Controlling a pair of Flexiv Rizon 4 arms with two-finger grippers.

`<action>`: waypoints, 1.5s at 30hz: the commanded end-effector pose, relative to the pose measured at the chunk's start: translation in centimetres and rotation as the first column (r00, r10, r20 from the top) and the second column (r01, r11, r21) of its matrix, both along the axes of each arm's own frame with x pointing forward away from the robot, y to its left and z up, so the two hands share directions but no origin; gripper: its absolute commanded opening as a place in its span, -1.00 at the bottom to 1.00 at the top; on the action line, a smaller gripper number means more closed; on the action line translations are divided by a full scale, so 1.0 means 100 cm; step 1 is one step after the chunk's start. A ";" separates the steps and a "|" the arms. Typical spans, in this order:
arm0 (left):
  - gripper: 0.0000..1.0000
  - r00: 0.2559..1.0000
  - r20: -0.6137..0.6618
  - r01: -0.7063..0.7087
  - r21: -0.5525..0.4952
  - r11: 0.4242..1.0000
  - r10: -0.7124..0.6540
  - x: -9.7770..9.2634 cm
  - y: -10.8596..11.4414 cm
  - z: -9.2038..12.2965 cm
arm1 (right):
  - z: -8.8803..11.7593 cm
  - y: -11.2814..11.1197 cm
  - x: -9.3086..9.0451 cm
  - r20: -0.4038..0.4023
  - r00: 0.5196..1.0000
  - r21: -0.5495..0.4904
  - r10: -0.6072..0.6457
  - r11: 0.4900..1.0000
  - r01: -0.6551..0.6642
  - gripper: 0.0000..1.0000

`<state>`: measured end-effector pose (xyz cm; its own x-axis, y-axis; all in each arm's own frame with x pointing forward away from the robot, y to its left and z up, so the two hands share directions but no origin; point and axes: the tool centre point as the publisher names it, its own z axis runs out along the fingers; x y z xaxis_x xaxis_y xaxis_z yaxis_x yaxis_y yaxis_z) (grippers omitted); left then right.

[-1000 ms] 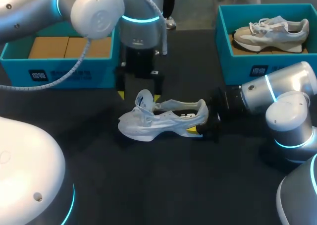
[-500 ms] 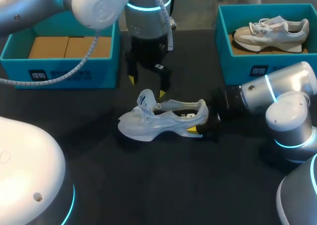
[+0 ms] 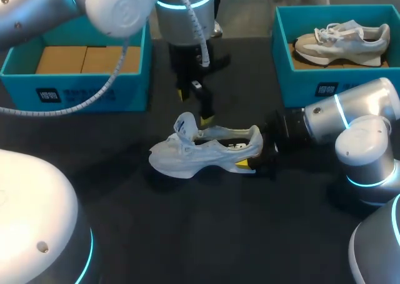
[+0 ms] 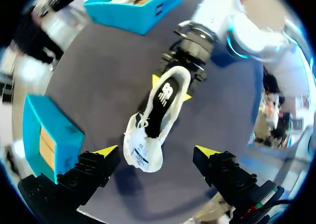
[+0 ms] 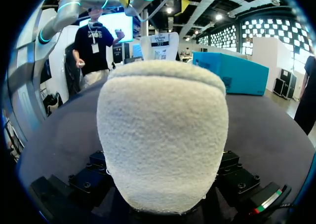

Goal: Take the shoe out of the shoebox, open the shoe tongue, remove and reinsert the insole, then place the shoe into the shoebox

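print on the shoebox (image 3: 75, 95) and on the insole (image 4: 165, 93) cannot be read.

From here my left arm (image 3: 119, 9) shows as smooth silver-grey rounded segments, with a glowing cyan ring (image 3: 181, 4) at one joint and a thin pale cable (image 3: 114, 68) looping beside it. The left end effector (image 3: 194, 107) is black with two bright yellow tips. My right arm (image 3: 359, 131) is the same silver with cyan bands. The right end effector (image 4: 172, 88) has black blocks studded with small screws (image 5: 84, 184), plus a green-and-red strip (image 5: 269, 201).
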<state>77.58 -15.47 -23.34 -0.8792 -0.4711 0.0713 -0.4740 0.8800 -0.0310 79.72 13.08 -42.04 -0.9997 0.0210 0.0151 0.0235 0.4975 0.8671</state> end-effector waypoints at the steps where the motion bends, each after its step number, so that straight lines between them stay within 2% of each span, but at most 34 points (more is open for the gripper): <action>1: 1.00 1.000 0.005 0.002 -0.014 1.000 -0.001 -0.002 0.006 -0.002 | -0.004 0.004 0.001 0.000 1.000 -0.002 0.000 1.000 0.000 -1.00; 11: 1.00 1.000 0.005 0.002 -0.014 1.000 -0.001 -0.002 0.006 -0.002 | -0.004 0.004 0.001 0.000 1.000 -0.002 0.000 1.000 0.000 -1.00; 16: 1.00 0.998 0.028 0.062 -0.038 0.997 -0.061 -0.004 -0.006 0.002 | -0.004 0.004 0.001 0.000 1.000 -0.002 0.000 1.000 0.000 -1.00; 17: 0.45 0.998 0.022 0.068 -0.058 0.996 -0.066 -0.003 -0.007 0.004 | -0.004 0.004 0.001 0.000 1.000 -0.002 0.000 1.000 0.000 -1.00; 18: -0.49 0.996 0.008 0.093 -0.065 0.993 -0.093 -0.003 -0.009 0.006 | -0.004 0.004 0.001 0.000 1.000 -0.002 0.000 1.000 0.000 -1.00; 19: -1.00 0.993 0.001 0.114 -0.084 0.990 -0.115 -0.004 -0.011 0.008 | -0.004 0.004 0.001 0.000 1.000 -0.002 0.000 1.000 0.000 -1.00; 24: -1.00 0.968 -0.004 0.248 -0.106 0.963 -0.250 -0.002 -0.023 0.008 | -0.004 0.004 0.001 0.000 1.000 -0.002 0.000 1.000 0.000 -1.00; 28: -1.00 0.930 0.005 0.367 -0.082 0.927 -0.368 -0.002 -0.032 0.005 | -0.004 0.004 0.001 0.000 1.000 -0.002 0.000 1.000 0.000 -1.00; 32: -1.00 0.905 0.012 0.424 -0.084 0.902 -0.424 -0.001 -0.041 0.002 | -0.004 0.004 0.001 0.000 1.000 -0.002 0.000 1.000 0.000 -1.00; 39: -1.00 0.851 0.001 0.522 -0.113 0.845 -0.525 -0.006 -0.054 -0.023 | -0.004 0.004 0.001 0.000 1.000 -0.002 0.000 1.000 0.000 -1.00; 41: -1.00 0.847 0.004 0.529 -0.087 0.844 -0.531 -0.007 -0.057 -0.031 | -0.004 0.004 0.001 0.000 1.000 -0.002 0.000 1.000 0.000 -1.00; 45: -1.00 0.841 -0.003 0.538 -0.101 0.837 -0.541 -0.007 -0.060 -0.042 | -0.004 0.004 0.001 0.000 1.000 -0.002 0.000 1.000 0.000 -1.00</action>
